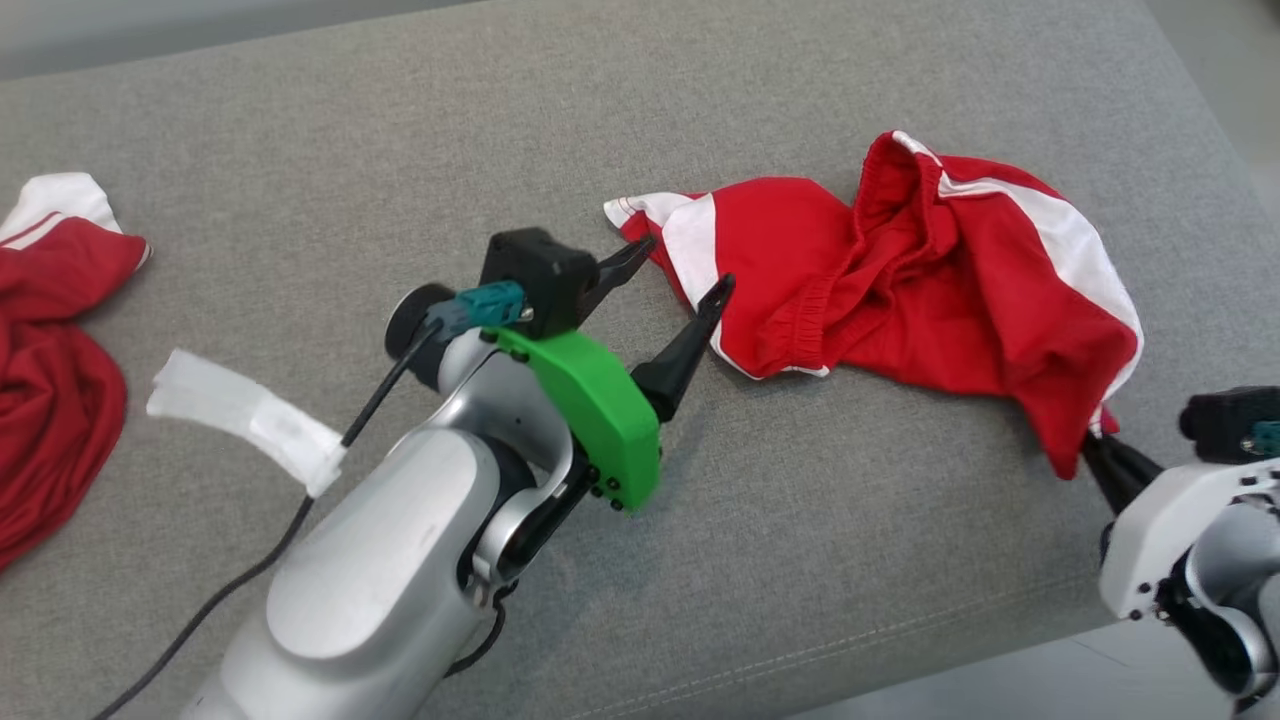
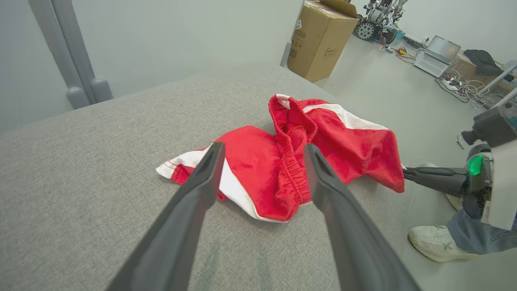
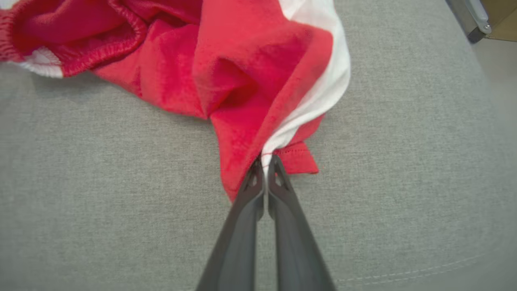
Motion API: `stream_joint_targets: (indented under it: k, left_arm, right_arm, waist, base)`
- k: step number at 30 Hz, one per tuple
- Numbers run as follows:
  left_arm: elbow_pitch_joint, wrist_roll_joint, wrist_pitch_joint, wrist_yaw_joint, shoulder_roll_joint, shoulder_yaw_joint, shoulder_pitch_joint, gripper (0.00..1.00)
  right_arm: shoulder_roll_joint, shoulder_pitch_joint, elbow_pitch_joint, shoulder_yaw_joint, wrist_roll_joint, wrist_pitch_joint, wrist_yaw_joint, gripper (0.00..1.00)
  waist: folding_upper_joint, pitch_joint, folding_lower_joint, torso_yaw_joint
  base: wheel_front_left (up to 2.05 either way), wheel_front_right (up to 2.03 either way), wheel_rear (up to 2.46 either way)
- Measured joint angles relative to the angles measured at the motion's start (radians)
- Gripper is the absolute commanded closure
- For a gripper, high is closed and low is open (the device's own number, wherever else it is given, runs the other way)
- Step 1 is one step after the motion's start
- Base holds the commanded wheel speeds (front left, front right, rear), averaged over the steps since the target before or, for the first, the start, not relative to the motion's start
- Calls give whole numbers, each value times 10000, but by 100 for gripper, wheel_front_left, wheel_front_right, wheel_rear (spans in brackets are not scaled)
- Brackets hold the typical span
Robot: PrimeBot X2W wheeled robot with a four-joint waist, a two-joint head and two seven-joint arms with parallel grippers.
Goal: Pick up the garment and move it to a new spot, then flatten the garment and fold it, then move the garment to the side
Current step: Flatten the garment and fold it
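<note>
Head view: the right tool [image 1: 1093, 448] pinches the garment [image 1: 900, 290] at its near right corner, the left tool [image 1: 685, 264] spread just at its left end, long axis running left-right.

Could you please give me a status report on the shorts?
Right gripper shut on red shorts, hem corner. Left gripper open, poised at the other end. Shorts crumpled on grey cushion. Another red garment far left.
</note>
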Motion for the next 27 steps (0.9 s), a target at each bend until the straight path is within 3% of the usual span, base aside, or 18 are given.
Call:
stream_joint_targets:
  k: [5,10,27]
  left_arm:
    - [-8,-6,579,-84,-464,-171,-864,0]
    - [683,48,976,-82,-380,-303,-1061,0]
    - [2564,307,1183,104,-199,-165,-1058,0]
  right_arm:
    - [481,-101,-205,980,-180,-31,81,100]
    - [1016,-391,-221,1699,-313,-163,123,100]
    - [1356,-679,-58,1931,-631,-663,163,100]
  waist:
    - [0,469,0,-164]
    - [0,793,0,-474]
    - [0,1535,0,-1126]
  base:
    - [0,0,0]
    - [0,0,0]
    - [0,0,0]
